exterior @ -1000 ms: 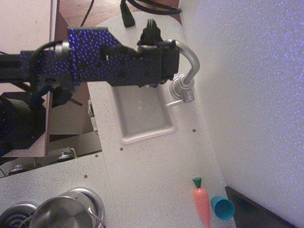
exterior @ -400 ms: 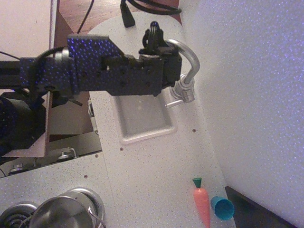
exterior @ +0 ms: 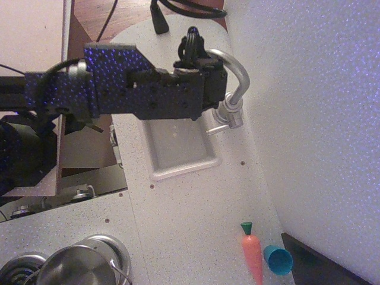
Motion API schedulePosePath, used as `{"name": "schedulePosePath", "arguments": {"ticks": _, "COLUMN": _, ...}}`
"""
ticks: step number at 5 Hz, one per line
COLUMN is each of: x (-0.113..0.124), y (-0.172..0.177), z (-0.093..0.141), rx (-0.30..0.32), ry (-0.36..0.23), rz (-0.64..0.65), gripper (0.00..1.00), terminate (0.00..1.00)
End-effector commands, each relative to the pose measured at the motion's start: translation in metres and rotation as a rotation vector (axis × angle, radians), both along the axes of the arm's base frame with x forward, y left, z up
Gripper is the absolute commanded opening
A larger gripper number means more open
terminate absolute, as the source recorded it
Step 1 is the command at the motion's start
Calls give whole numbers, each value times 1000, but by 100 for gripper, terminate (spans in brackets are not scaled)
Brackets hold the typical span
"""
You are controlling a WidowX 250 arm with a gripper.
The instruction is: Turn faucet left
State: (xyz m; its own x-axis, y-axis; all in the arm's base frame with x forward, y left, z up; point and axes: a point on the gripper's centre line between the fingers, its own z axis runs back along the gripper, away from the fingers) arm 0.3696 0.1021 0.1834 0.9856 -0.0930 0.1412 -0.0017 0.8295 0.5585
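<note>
The shiny silver faucet stands at the far right rim of the white sink, with a round ridged base and a small side lever pointing toward the basin. Its arched spout curves up and back to the left, and its tip is hidden behind my gripper. My dark arm reaches in from the left and the gripper sits right at the spout's end. The gripper body hides the fingers, so I cannot tell if they are open or shut.
An orange toy carrot and a blue cup lie at the front right by the white wall. A steel pot sits on the stove at the lower left. Black cables run across the counter's far end.
From a second ago the arm shifted slightly downward in the picture at the spout, and the spout's arch stayed still. Over the last half second nothing visibly moved.
</note>
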Motion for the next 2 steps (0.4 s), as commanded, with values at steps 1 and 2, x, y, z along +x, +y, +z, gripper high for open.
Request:
{"name": "schedulePosePath", "arguments": {"ticks": 1, "x": 0, "y": 2, "z": 20, "rx": 11, "ry": -53, "rz": 3, "gripper": 100, "terminate": 0}}
{"name": "schedulePosePath", "arguments": {"ticks": 2, "x": 0, "y": 2, "z": 20, "rx": 11, "ry": -53, "rz": 3, "gripper": 100, "terminate": 100}}
